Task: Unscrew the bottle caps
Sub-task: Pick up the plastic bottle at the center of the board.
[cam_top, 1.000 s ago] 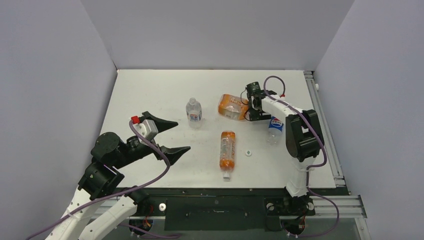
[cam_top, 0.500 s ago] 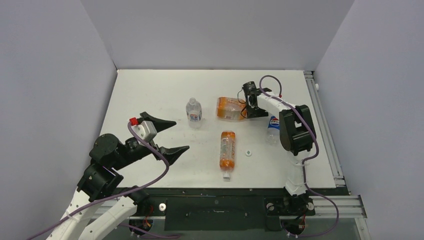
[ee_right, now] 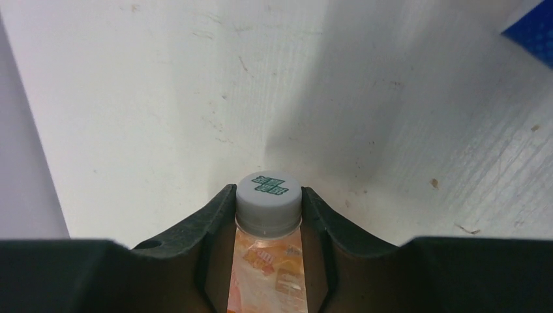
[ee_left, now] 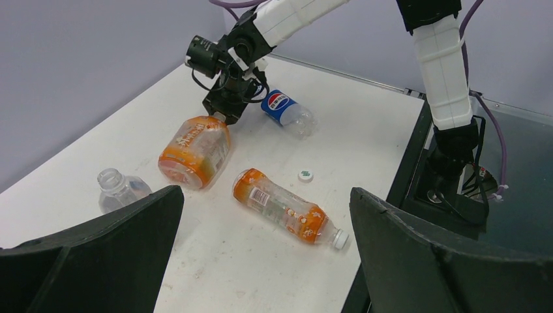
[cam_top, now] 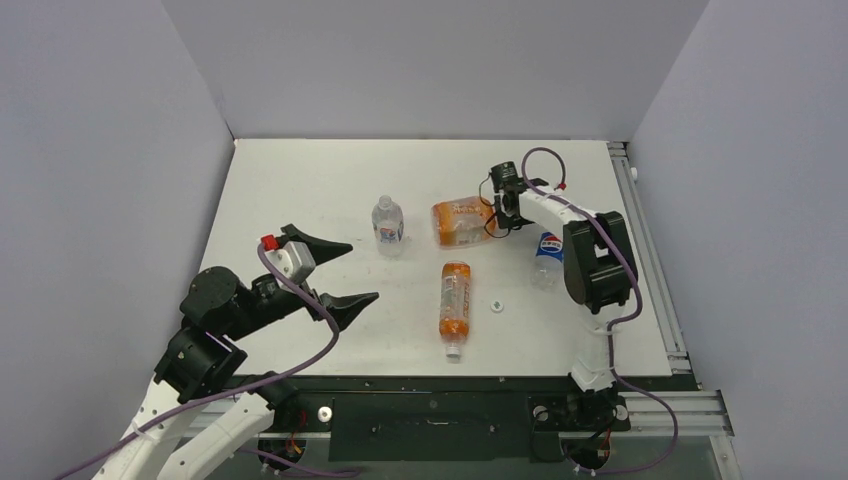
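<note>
Room is widest over the left and far parts of the table [cam_top: 300,180], where only the open clear bottle [cam_top: 388,222] stands upright. Your left gripper [cam_top: 340,272] hangs over the near-left area, jaws spread wide, holding nothing. Your right gripper [ee_right: 268,195] is closed around the marked cap [ee_right: 269,186] of the wide bottle [cam_top: 458,221], which lies on its side right of centre; a finger [ee_right: 209,228] hugs each side of that cap. Just beside that arm the Pepsi bottle [cam_top: 548,250] lies near the right edge. The slim bottle [cam_top: 455,297] lies with its white cap [cam_top: 453,350] toward the near edge, and a loose cap [cam_top: 496,304] sits just right of it. White tabletop, scuffed; grey walls [cam_top: 430,60] on three sides
</note>
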You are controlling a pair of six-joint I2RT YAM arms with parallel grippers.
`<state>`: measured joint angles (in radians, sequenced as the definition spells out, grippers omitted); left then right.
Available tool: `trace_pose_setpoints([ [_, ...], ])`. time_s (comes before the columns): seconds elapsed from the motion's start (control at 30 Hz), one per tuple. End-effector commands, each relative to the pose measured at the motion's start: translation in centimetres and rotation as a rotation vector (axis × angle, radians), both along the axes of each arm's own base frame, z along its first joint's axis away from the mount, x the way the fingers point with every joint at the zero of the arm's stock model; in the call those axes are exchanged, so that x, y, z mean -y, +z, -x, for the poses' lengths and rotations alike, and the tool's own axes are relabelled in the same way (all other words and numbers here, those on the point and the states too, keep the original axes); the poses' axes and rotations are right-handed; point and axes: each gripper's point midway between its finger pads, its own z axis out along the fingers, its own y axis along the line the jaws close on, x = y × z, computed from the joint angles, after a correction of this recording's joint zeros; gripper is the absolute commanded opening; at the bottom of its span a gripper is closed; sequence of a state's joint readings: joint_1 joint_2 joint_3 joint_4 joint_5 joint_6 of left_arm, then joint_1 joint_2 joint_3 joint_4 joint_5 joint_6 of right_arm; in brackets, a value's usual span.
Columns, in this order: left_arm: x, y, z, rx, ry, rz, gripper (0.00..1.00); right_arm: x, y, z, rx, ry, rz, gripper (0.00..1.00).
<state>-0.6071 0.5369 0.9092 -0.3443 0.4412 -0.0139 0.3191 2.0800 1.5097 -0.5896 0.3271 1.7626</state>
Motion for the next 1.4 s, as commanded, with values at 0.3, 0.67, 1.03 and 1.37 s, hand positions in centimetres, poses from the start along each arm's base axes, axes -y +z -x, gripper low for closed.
trace_pose_setpoints([
  [0.3, 0.0, 5.0, -0.8, 0.072, 0.029, 0.072, 0.97, 0.2, 23.1, -3.5, 0.639, 0.235, 0.085, 0.0],
  [0.67, 1.5, 9.8, -0.8, 0.086, -0.037, 0.179, 0.97, -5.6, 40.8, 12.6, 0.989, 0.743, 0.444, 0.0],
  [1.03, 3.1, 12.8, 2.3, 0.013, -0.238, 0.298, 0.97, -14.8, 47.4, 24.2, 1.242, 1.147, 0.527, 0.0],
  [1.37, 3.5, 11.1, 2.9, -0.037, -0.279, 0.254, 0.97, -19.3, 51.1, 27.8, 1.371, 1.21, 0.501, 0.0],
])
